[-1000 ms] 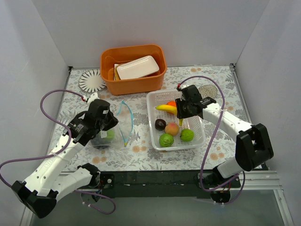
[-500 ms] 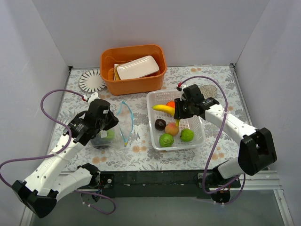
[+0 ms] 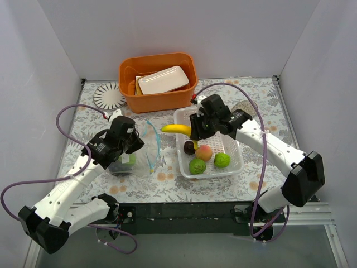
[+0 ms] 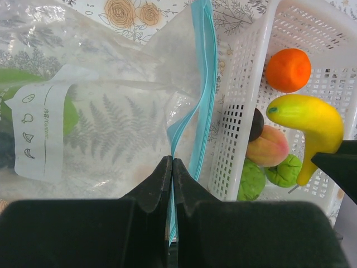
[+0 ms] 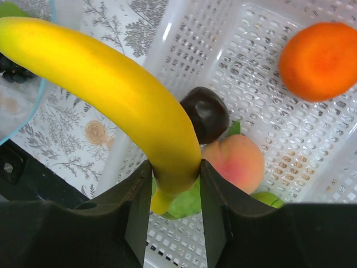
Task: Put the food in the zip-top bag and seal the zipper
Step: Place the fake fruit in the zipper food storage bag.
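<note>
My right gripper (image 5: 174, 167) is shut on the yellow banana (image 5: 111, 84) and holds it above the left rim of the white basket (image 3: 234, 151), its tip toward the clear zip-top bag (image 3: 139, 156). My left gripper (image 4: 172, 162) is shut on the bag's teal zipper strip (image 4: 198, 95), holding the mouth up. A green piece (image 4: 70, 114) and black grapes (image 5: 14, 70) lie inside the bag. In the basket lie the orange (image 5: 318, 61), plum (image 3: 189, 147), peach (image 3: 204, 152) and two limes (image 3: 197, 166) (image 3: 222, 160).
An orange bin (image 3: 159, 100) with a white dish (image 3: 163, 80) stands at the back. A round patterned mat (image 3: 109, 96) lies at the back left. White walls close in on both sides.
My right gripper has lifted the banana out of the basket and carried it left toward the bag. The left arm has shifted slightly right, still holding the bag's edge.
</note>
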`<action>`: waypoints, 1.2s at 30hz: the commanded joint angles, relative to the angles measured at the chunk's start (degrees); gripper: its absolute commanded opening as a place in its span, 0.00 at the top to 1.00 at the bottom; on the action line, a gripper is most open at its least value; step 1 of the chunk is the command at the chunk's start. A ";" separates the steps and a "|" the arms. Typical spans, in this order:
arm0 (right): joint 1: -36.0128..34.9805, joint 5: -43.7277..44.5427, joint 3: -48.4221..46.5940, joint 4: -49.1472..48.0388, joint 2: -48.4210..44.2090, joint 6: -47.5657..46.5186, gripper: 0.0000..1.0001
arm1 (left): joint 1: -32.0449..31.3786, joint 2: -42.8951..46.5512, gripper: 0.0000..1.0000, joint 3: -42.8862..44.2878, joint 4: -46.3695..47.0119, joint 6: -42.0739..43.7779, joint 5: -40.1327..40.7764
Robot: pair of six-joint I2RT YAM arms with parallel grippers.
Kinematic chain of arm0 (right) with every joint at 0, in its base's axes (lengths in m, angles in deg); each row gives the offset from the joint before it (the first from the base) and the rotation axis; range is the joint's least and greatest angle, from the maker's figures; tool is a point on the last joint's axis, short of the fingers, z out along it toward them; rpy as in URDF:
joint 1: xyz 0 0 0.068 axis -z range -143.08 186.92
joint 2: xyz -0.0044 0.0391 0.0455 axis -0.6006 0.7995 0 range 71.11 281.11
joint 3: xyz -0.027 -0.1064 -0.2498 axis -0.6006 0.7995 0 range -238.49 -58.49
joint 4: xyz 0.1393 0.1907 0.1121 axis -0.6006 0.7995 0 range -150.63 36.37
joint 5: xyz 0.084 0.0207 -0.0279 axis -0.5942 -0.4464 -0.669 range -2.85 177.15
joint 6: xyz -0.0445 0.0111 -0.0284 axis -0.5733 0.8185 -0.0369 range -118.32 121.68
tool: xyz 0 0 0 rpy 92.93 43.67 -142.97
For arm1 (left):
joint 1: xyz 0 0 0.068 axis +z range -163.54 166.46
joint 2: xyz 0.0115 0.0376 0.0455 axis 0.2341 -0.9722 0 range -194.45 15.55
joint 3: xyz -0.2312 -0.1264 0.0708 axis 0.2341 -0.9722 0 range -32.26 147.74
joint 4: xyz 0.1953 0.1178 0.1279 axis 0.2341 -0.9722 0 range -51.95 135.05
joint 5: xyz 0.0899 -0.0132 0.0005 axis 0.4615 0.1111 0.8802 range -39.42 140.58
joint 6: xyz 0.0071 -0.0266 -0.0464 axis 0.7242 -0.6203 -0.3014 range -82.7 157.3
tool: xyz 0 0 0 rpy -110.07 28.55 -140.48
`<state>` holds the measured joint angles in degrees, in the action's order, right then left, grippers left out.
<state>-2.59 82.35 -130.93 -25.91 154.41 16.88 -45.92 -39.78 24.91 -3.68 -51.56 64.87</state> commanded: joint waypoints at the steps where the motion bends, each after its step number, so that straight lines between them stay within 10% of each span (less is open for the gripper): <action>1: -4.87 6.62 -7.35 6.85 4.49 -1.22 0.81 | 0.04 -1.18 1.00 0.05 1.79 0.88 -0.84; 20: -15.51 14.29 -37.50 27.76 25.49 -6.59 0.81 | -0.05 -1.79 1.00 -1.27 3.99 1.67 -5.93; 36: -18.77 2.97 -49.28 27.16 33.32 -3.69 0.77 | -0.23 -0.83 1.00 -2.15 4.78 1.50 -6.28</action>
<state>-20.60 89.92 -176.20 2.83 186.89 11.26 -45.96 -41.77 23.20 0.50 -50.55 59.25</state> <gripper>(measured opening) 0.435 0.010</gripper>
